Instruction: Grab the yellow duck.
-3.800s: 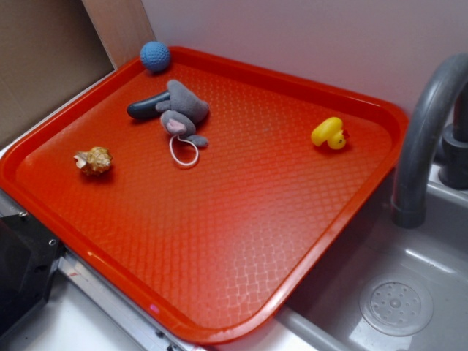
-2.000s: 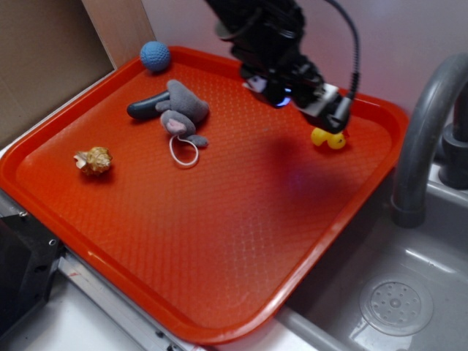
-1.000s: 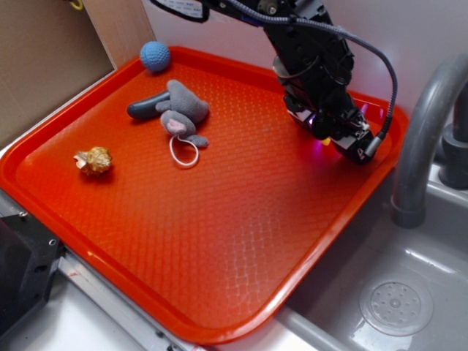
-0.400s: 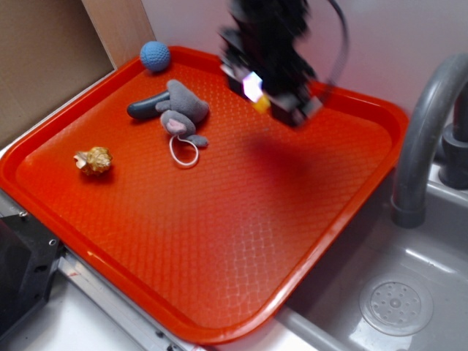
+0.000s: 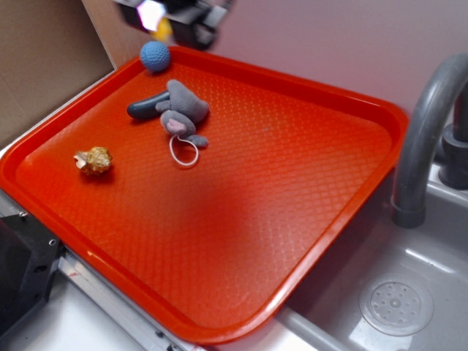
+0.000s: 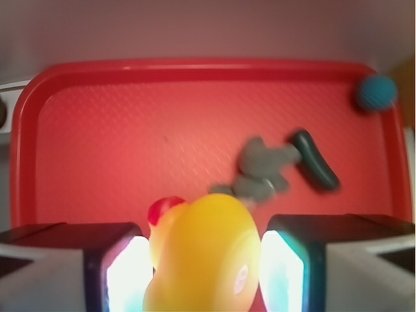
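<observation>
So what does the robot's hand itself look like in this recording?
In the wrist view the hand has two blocky fingers, black on top with pale grey sides, and inner pads that glow white with a cyan tinge. The exterior view shows only a blurred dark shape with a bright white patch at the top edge. No cables or markings are visible.

- One red tray (image 5: 380, 110)
- One yellow duck (image 6: 201, 260)
- One blue ball (image 5: 155, 56)
- One grey plush mouse (image 5: 183, 113)
- One tan shell-like lump (image 5: 93, 161)
- One grey faucet (image 5: 424, 131)
- One sink drain (image 5: 395, 304)

Duck (image 6: 201, 260) between jaws, above tray (image 5: 292, 241); mouse (image 5: 179, 110) near ball (image 5: 155, 56).
</observation>
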`<state>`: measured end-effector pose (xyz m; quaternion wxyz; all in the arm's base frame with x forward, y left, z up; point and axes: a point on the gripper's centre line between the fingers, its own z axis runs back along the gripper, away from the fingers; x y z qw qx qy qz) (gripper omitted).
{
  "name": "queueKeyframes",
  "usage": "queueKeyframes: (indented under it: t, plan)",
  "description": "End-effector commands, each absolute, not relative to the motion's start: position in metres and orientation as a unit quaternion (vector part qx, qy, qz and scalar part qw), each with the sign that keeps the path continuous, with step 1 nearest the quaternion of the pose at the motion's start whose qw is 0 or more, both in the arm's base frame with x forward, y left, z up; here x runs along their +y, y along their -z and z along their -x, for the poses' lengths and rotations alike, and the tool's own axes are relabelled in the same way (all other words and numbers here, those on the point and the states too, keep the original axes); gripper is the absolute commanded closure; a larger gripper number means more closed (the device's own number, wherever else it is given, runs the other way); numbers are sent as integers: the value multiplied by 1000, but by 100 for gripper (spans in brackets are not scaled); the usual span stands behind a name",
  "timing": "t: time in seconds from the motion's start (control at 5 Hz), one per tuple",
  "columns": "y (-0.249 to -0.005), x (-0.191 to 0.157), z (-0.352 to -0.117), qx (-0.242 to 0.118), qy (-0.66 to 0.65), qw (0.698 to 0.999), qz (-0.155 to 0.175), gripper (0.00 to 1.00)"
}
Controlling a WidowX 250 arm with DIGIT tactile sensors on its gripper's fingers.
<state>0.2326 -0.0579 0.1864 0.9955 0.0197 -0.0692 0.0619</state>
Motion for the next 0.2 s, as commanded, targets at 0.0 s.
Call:
queueKeyframes:
  t: [0.0]
  plan:
    - [-247, -46, -177, -121, -115, 986, 28, 100]
